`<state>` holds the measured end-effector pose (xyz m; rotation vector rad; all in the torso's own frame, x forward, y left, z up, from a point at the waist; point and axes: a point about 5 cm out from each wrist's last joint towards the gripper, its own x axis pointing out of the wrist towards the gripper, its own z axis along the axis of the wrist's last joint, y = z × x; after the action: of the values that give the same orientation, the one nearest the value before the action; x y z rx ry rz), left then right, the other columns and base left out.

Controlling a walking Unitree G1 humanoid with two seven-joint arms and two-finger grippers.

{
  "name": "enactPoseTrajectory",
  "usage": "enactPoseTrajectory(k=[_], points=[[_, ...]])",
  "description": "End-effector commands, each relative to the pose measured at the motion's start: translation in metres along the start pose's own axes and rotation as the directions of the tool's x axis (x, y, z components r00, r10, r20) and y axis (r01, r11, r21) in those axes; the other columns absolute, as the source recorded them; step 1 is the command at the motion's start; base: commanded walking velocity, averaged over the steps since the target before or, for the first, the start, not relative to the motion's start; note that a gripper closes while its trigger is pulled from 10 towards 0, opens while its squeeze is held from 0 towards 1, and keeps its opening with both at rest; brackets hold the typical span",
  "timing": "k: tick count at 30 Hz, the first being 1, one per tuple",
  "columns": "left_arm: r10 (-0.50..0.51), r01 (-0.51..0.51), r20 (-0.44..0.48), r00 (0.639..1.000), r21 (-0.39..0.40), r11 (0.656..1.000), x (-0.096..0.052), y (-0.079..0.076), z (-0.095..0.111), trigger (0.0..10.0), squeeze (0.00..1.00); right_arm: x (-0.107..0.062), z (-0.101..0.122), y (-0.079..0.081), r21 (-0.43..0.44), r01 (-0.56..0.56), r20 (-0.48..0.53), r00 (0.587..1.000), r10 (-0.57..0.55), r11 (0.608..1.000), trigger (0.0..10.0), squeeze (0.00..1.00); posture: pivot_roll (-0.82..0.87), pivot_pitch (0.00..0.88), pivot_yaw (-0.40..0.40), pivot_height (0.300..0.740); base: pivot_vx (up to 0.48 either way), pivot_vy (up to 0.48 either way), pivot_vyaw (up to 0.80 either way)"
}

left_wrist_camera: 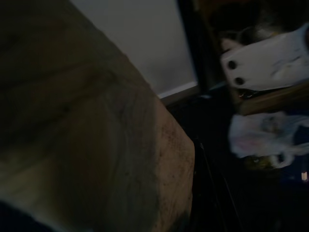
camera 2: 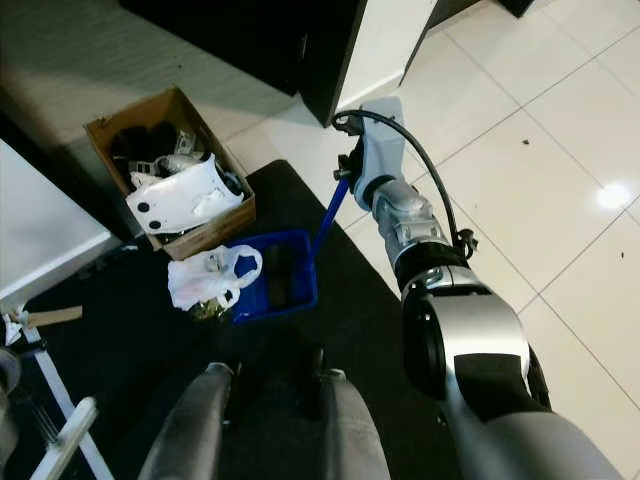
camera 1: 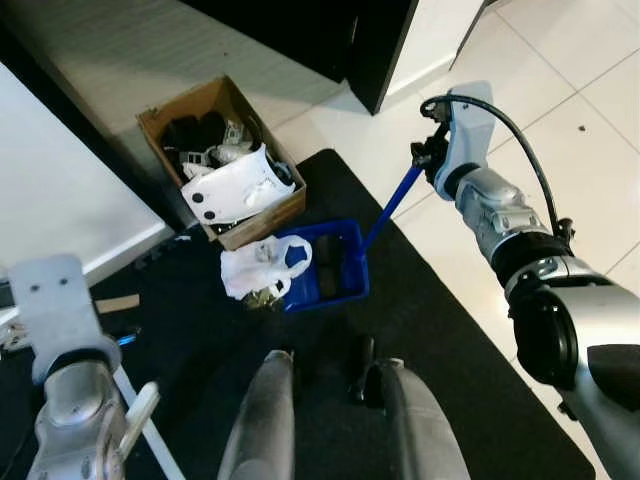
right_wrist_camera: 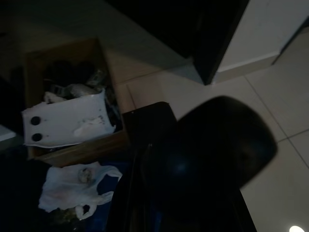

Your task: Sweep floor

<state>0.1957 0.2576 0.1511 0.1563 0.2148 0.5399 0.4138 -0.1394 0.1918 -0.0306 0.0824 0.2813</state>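
Already we have the blue dustpan (camera 1: 325,265) set down on the black mat (camera 1: 470,400), close by the cardboard box (camera 1: 222,160) of clutter, with a crumpled white plastic bag (camera 1: 262,267) lying against the pan's left edge. Some dark debris sits inside the pan, so we judge that part of the collecting is done; the bag is not in the pan, and the tiled floor (camera 1: 560,110) to our right shows a few dark specks, so sweeping is likely left to do.

Our right gripper (camera 1: 428,153) is stretched out forward, closed around the top of the dustpan's long blue handle (camera 1: 390,205), which slopes down and back toward us to the pan. The pan thus lies below the gripper, nearer our legs, joined to it by that handle.

Our left gripper (camera 1: 140,408) hangs low at our left side beside a white rod (camera 1: 150,430); whether it is spread or closed we cannot tell.
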Motion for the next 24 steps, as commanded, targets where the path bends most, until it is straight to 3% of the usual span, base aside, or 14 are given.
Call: enactPoseTrajectory(k=[1, 2, 4, 6, 10, 13, 17, 19, 21, 24], points=[[0.008, -0.008, -0.009, 1.0, 0.002, 1.0, 0.002, -0.002, -0.004, 10.0, 0.0, -0.004, -0.006, -0.007, 0.035, -0.019, 0.001, 1.0, 0.019, 0.999, 1.2, 0.0, 0.3, 0.324, -0.112, 0.74, 0.0, 0.0, 0.0], [-0.02, 0.021, 0.014, 1.0, -0.018, 1.0, 0.009, -0.009, 0.002, 10.0, 0.0, -0.006, -0.005, -0.006, 0.017, -0.089, 0.017, 0.996, 0.089, 0.996, 10.0, 0.0, 0.29, 0.317, -0.111, 0.74, 0.0, 0.0, 0.0], [-0.03, 0.031, 0.031, 0.999, -0.029, 0.999, 0.013, -0.01, 0.007, 10.0, 0.0, -0.007, -0.007, -0.006, -0.002, -0.117, 0.013, 0.993, 0.117, 0.993, 10.0, 0.0, 0.27, 0.306, -0.107, 0.74, 0.0, 0.0, 0.0], [-0.035, 0.04, 0.069, 0.997, -0.072, 0.997, 0.027, -0.012, 0.02, 10.0, 0.0, -0.011, -0.016, -0.005, -0.054, -0.179, -0.013, 0.984, 0.178, 0.982, 10.0, 0.0, 0.24, 0.289, -0.1, 0.74, 0.0, 0.0, 0.0], [-0.025, 0.034, 0.095, 0.995, -0.089, 0.995, 0.036, -0.015, 0.028, 10.0, 0.0, -0.012, -0.023, -0.002, -0.055, -0.218, -0.034, 0.976, 0.217, 0.974, 10.0, 0.0, 0.22, 0.28, -0.098, 0.74, 0.0, 0.0, 0.0], [0.049, -0.036, 0.13, 0.99, -0.101, 0.994, 0.051, -0.016, 0.036, 10.0, 0.0, -0.012, -0.027, 0.003, -0.05, -0.267, -0.07, 0.962, 0.263, 0.962, 10.0, 0.0, 0.19, 0.271, -0.094, 0.74, 0.0, 0.0, 0.0], [0.127, -0.117, 0.112, 0.986, -0.089, 0.989, 0.064, -0.018, 0.029, 10.0, 0.0, -0.011, -0.031, 0.004, -0.068, -0.241, -0.116, 0.966, 0.232, 0.968, 10.0, 0.0, 0.18, 0.267, -0.099, 0.74, 0.0, 0.0, 0.0], [0.155, -0.147, 0.106, 0.982, -0.079, 0.986, 0.068, -0.017, 0.027, 10.0, 0.0, -0.011, -0.032, 0.005, -0.053, -0.243, -0.125, 0.964, 0.235, 0.969, 10.0, 0.0, 0.18, 0.266, -0.099, 0.74, 0.0, 0.0, 0.0], [0.2, -0.193, 0.106, 0.974, -0.067, 0.979, 0.072, -0.015, 0.025, 10.0, 0.0, -0.01, -0.032, 0.008, 0.02, -0.251, -0.142, 0.957, 0.252, 0.968, 10.0, 0.0, 0.17, 0.268, -0.102, 0.74, 0.0, 0.0, 0.0], [0.209, -0.199, 0.086, 0.974, -0.116, 0.973, 0.077, -0.017, 0.018, 10.0, 0.0, -0.007, -0.027, 0.011, 0.076, -0.243, -0.146, 0.957, 0.252, 0.967, 10.0, 0.0, 0.16, 0.271, -0.113, 0.74, 0.0, 0.0, 0.0]])
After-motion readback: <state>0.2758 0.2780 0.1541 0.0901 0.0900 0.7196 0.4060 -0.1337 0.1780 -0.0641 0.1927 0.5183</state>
